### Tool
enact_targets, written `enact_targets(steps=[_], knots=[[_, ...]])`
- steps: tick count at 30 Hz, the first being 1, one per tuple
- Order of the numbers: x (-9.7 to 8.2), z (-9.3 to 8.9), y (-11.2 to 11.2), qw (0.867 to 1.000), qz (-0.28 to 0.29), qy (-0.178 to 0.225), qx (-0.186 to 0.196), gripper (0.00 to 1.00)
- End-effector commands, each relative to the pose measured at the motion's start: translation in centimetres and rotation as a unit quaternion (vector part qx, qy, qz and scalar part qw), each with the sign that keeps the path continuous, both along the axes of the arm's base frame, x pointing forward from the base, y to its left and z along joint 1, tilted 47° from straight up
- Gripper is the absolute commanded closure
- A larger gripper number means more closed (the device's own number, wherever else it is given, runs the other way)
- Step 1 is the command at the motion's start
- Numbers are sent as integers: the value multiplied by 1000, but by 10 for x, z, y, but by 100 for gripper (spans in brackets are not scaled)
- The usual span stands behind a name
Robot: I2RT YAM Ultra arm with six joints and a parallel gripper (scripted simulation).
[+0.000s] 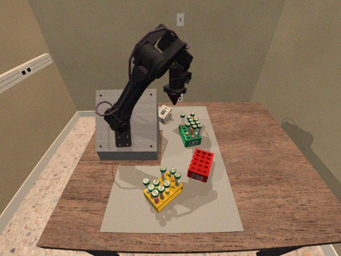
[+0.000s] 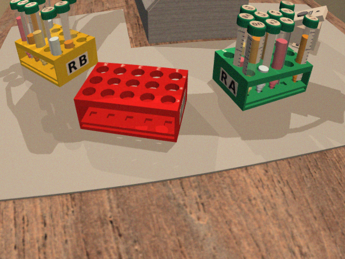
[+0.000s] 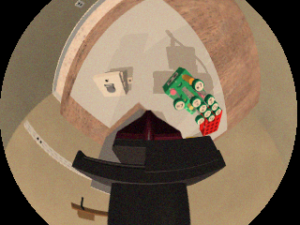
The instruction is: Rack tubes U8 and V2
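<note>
Beige DONE box (image 1: 165, 114) sits near the raised tool (image 1: 173, 100), its fingers pressed together on nothing; I would descend squarely onto the button, avoiding green rack RA (image 1: 189, 136).

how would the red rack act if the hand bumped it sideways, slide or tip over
The red rack would probably slide rather than tip: it is low and wide, sitting flat on the grey mat. It likely feels light, since every hole looks empty and its side is open. It looks stiff, like moulded plastic, so it should move as one piece. The shut hand hangs well above it.
</note>
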State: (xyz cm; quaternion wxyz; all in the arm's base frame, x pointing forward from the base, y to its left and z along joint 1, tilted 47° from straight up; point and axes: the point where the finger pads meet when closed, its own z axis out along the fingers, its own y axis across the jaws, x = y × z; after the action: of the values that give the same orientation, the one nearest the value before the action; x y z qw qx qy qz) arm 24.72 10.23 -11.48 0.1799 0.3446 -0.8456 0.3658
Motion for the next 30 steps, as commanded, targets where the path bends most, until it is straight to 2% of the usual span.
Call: enact_targets(steps=[1,11,15,30], knots=[[-4,-13,24,1000,2,-13,16,100],[-23,-29,40,1000,2,-10,13,100],[-19,-23,44,1000,2,-18,22,100],[-18,-23,43,1000,0,-19,21,100]])
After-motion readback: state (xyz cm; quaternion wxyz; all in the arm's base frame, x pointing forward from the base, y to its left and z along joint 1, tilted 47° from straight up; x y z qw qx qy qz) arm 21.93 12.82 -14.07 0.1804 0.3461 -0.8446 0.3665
